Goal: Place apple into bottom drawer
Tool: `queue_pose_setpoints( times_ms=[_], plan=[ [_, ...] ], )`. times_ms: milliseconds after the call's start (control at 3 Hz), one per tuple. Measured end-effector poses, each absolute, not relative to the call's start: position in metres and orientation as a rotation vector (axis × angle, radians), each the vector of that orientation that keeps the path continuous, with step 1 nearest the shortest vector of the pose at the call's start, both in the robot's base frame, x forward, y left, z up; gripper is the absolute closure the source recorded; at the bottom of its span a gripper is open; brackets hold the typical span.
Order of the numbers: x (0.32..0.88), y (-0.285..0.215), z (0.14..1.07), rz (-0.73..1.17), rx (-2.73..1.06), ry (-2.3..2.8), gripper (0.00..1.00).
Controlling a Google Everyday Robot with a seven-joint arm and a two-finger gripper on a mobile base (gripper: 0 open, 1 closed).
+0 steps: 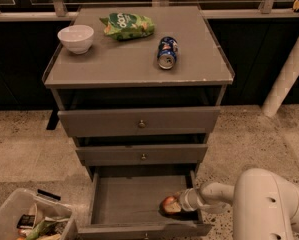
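The apple [169, 205] lies inside the open bottom drawer [131, 200], in its right front corner, low against the drawer floor; its near side is shadowed and its right edge is covered by the gripper [179, 203]. The gripper reaches in from the right over the drawer's side wall and meets the apple, but I cannot tell whether it is clamped on it or loose. Behind it the white arm [266, 204] fills the lower right corner and is cut off by the frame. The drawer front is cropped at the bottom edge. Above, the middle drawer [143, 155] and top drawer [139, 122] are closed. On the desk [114, 64] stand a white bowl [76, 38] at left, a green bag [127, 25] behind, and a blue can [167, 53] lying on its side. A clear bin [19, 219] of jumbled items, hard to identify, sits cropped at lower left.
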State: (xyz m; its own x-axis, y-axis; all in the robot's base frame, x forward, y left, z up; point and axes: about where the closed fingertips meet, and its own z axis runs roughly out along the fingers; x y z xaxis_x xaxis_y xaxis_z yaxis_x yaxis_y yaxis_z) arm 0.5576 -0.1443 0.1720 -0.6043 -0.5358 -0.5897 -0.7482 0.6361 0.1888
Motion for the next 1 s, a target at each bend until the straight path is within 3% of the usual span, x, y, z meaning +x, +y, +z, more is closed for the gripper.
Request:
queue_pose_setpoints(
  times_ms=[333, 667, 1000],
  plan=[
    [0.5576, -0.1442, 0.172, 0.583, -1.006, 2.37, 0.16],
    [0.5573, -0.1436, 0.1717, 0.584, -1.006, 2.37, 0.0],
    [0.5573, -0.1436, 0.1717, 0.584, -1.006, 2.37, 0.0]
  ],
)
